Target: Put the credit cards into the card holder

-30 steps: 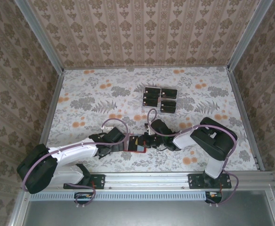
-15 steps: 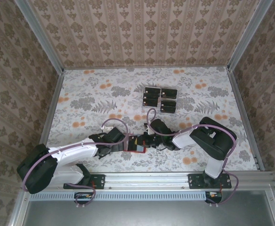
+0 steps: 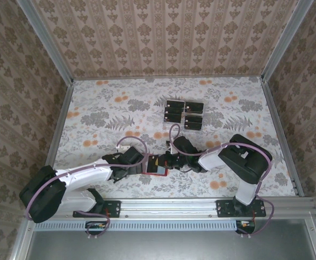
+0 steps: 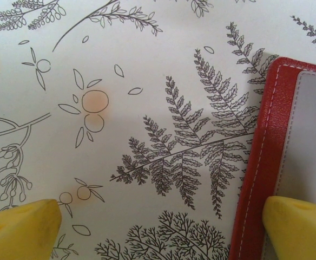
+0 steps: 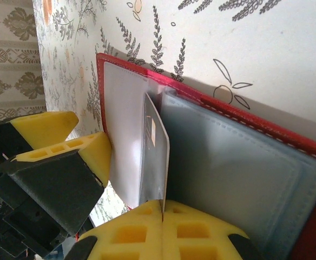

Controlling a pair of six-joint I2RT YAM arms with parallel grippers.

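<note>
While right pincer (image 5: 162, 210) grips one card (image 5: 155, 157) at the card holder (image 5: 239, 162), left pincer (image 4: 160, 227) gapes empty; other credit cards (image 3: 183, 115) lie nearer counter's (image 3: 104, 103) far edge.

The card's (image 5: 155, 151) near end is hidden inside the right gripper (image 5: 162, 210).

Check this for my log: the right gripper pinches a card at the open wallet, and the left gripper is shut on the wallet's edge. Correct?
Not quite: the left gripper is open, not shut. The left wrist view shows its fingers wide apart, one over the edge of the wallet. The right gripper does pinch a card at the open wallet.
</note>
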